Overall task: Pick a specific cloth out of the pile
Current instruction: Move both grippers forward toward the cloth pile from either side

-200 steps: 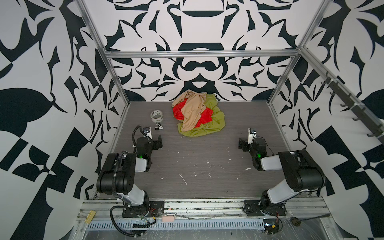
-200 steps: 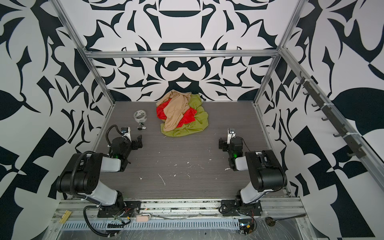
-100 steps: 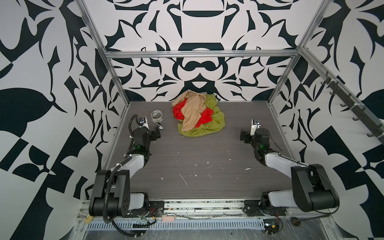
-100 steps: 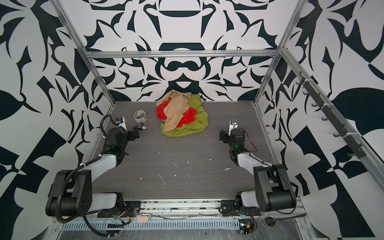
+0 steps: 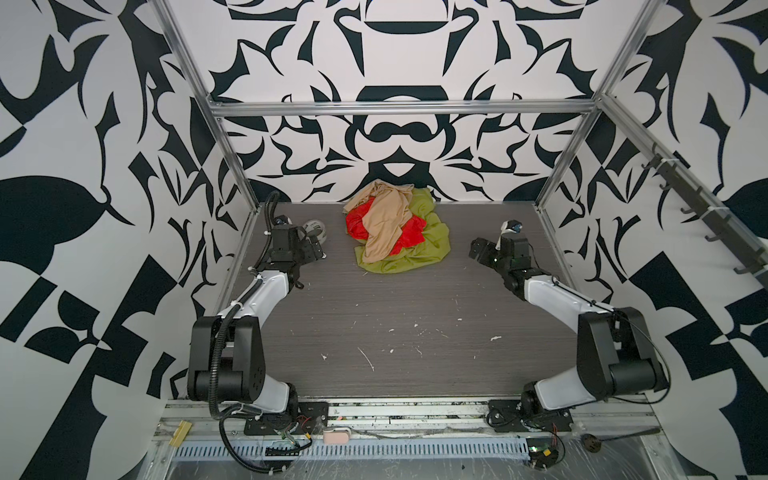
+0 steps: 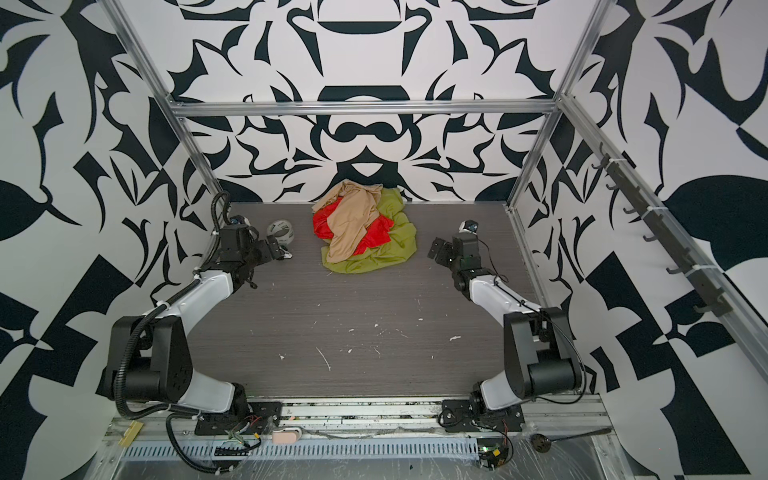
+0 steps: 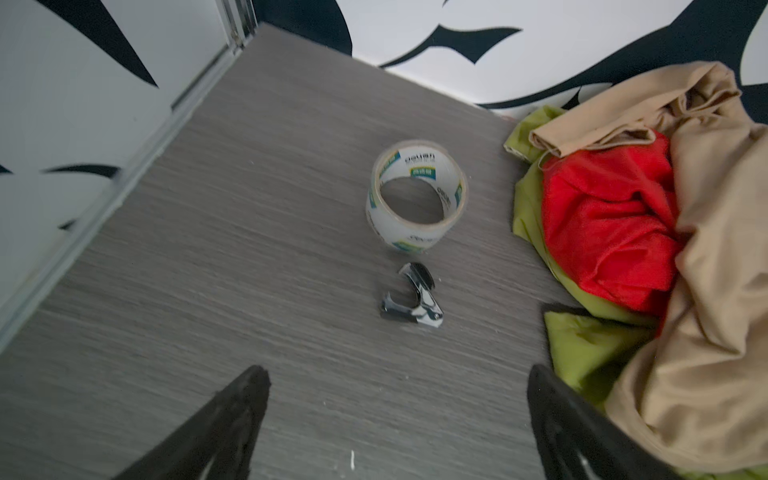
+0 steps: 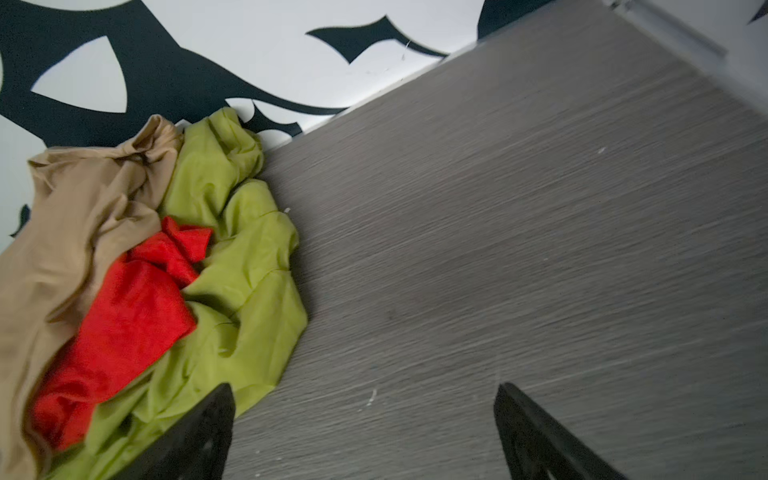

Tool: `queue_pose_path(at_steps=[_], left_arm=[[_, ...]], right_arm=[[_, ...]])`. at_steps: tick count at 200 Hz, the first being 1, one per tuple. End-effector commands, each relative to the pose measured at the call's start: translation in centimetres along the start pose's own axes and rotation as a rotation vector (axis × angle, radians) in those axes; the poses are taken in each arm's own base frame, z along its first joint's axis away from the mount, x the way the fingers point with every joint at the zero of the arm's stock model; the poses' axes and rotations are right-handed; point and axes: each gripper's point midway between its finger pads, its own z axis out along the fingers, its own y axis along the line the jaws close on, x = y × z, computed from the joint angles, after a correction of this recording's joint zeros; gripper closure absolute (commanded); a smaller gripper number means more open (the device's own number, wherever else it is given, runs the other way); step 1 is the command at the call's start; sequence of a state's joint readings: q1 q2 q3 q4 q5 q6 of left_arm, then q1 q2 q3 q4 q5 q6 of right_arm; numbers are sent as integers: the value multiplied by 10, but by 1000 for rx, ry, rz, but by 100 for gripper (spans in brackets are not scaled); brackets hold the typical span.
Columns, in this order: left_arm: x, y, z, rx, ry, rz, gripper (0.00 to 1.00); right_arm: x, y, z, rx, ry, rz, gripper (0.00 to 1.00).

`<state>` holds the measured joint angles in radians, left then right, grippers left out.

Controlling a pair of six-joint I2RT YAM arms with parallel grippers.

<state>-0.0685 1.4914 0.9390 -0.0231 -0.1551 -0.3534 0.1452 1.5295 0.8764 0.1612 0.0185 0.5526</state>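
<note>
Top views: red cloth (image 5: 354, 226) in pile (image 5: 432, 249) btwn left gripper (image 5: 320, 250) & right gripper (image 5: 474, 249), touching neither; both spread, empty.

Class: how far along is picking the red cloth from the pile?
Done: nothing; the red cloth lies partly under the beige cloth. In hand: nothing; left end effector and right end effector are open, either side of the pile. Left: grasp it, pull it free.
</note>
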Motion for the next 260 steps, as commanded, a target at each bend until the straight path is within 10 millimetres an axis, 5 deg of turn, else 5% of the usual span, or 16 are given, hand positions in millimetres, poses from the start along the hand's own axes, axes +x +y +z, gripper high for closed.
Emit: queue_pose_path(at_steps=[1,40,110,173,223,260], left_arm=[[12,-29,2,99,87,-43,1],[18,-76,-2,270,137,-26,1],[25,-124,3,465,231,-68,5],[37,-153,18,530,334,-90,5],[44,-166,19,549,378,-72,1],[48,-166,19,549,400,-78,1]], right_arm=[[10,34,6,-112,118,134,1],[22,73,25,-199,213,160,0],[38,140,56,-335,338,183,1],[37,172,79,-404,350,104,0],[33,177,95,-403,336,70,1],[34,185,107,-424,349,71,15]])
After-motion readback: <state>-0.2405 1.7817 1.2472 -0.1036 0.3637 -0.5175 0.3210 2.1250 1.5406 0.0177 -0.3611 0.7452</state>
